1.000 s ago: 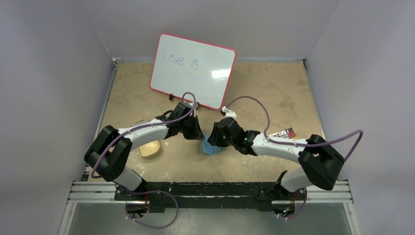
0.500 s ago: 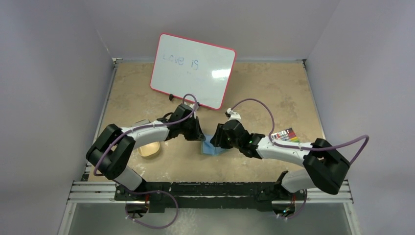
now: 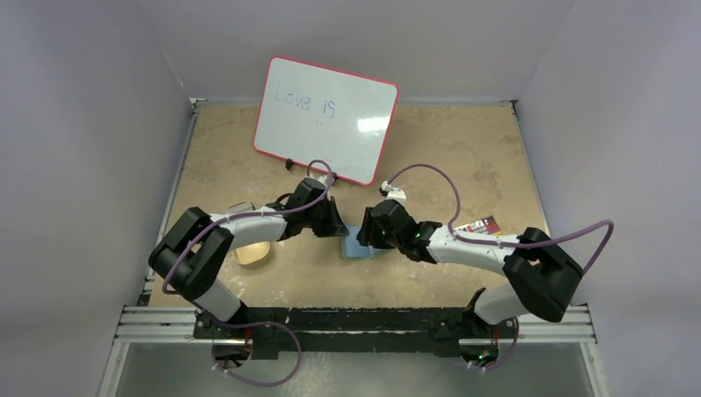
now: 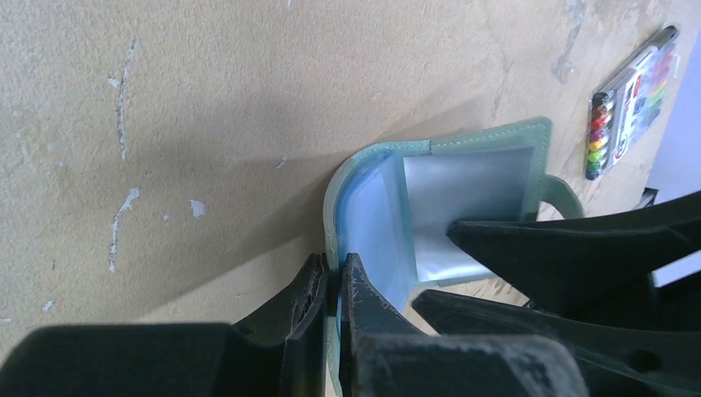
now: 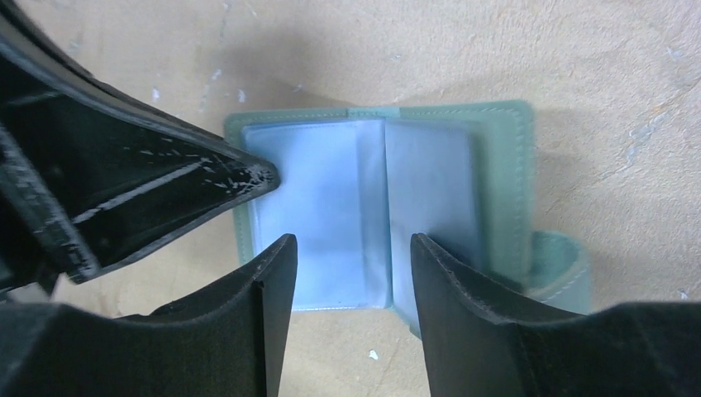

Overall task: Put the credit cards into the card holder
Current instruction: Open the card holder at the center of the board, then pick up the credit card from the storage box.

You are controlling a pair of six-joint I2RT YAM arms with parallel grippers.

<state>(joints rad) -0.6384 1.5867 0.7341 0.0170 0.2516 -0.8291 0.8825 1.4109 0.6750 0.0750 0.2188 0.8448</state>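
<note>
A sage-green folding card holder (image 5: pixel 506 165) lies spread open on the scuffed tan tabletop (image 5: pixel 579 50), its pale blue clear plastic sleeves (image 5: pixel 331 207) facing up. A green strap tab (image 5: pixel 564 266) sticks out at its lower right. The right gripper (image 5: pixel 351 252) hangs over the near edge, black fingers apart. The left gripper (image 5: pixel 248 178) reaches in from the left, its tip against the left flap.

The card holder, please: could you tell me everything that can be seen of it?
The card holder is a sage-green folding wallet with stitched edges, lying open on the tan table. Inside are glossy pale-blue sleeves; whether any holds a card cannot be told. A closing strap sticks out at one side. The left hand pinches one cover's edge; the right hand hangs open above it.
</note>
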